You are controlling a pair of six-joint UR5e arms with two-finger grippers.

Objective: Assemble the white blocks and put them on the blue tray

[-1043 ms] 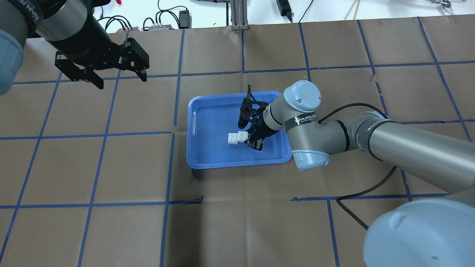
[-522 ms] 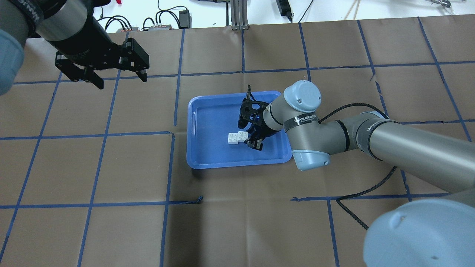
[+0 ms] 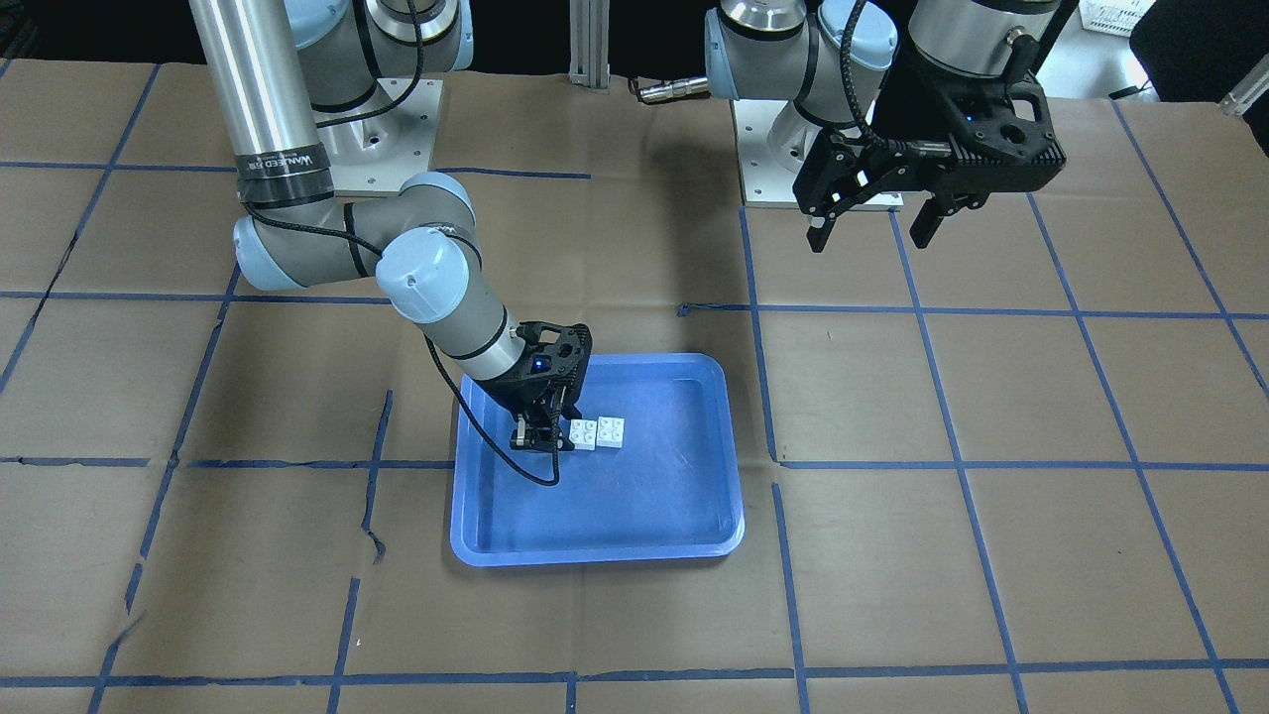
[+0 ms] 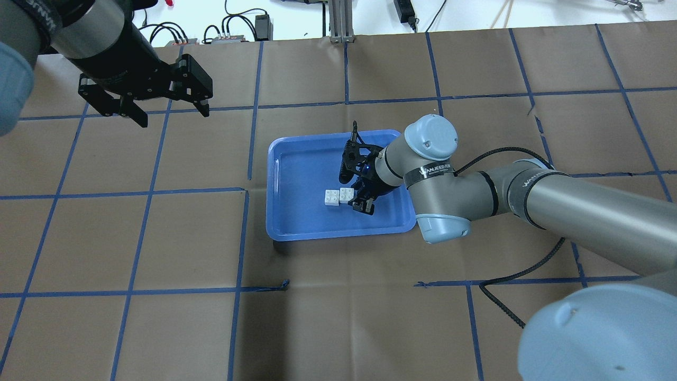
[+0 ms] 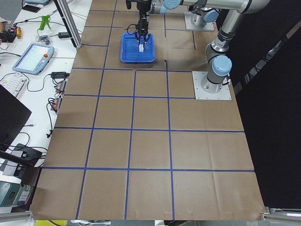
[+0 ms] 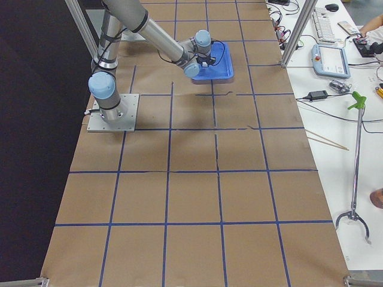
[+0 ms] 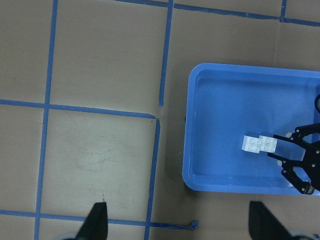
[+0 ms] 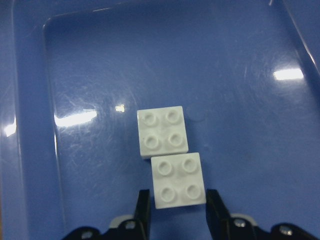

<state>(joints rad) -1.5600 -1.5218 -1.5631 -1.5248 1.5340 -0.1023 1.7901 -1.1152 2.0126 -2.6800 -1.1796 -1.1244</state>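
1. Brown paper (image 4: 185, 238) with blue tape lines covers the table. The tray (image 4: 301, 169) sits in the middle of it.
2. Both blocks (image 4: 338, 196) lie inside the tray, near its middle. Their bumps face up. They sit side by side and touch, a bit out of line. Neither sits on top of the other. I cannot tell if they are clicked together.
3. The right gripper (image 8: 178, 212) is low in the tray. Its fingers are partly open at the two sides of the right block. It looks like it is letting go of that block.
4. The left gripper (image 3: 868, 241) hangs high at the far left, well apart from the tray. Its fingers are spread wide and hold nothing.
5. What could go wrong:
   - The tray floor looks shiny and slippery. A push could make a block slide away.
   - If a block goes up crooked, it could slip out and fall.
   - If the bumps do not line up, the blocks will not click when pressed.
   - When the fingers let go and pull back, one could bump a block and knock the pair apart.
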